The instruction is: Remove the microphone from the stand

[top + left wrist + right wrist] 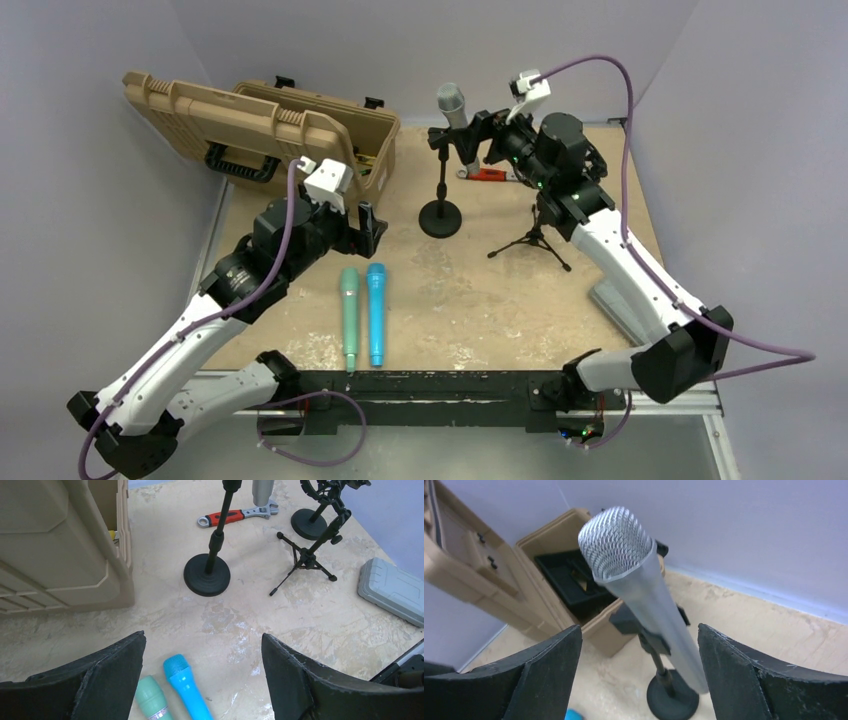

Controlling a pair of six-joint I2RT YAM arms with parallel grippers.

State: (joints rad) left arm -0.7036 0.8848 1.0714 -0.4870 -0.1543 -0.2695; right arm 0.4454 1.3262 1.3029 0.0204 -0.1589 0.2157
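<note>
Silver mic (634, 575) w/ mesh head, tilted in stand (672, 700); right hand (639, 627) open around it.

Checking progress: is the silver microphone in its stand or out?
In. The microphone sits tilted in the clip of the stand; the right gripper has open jaws flanking it.
</note>
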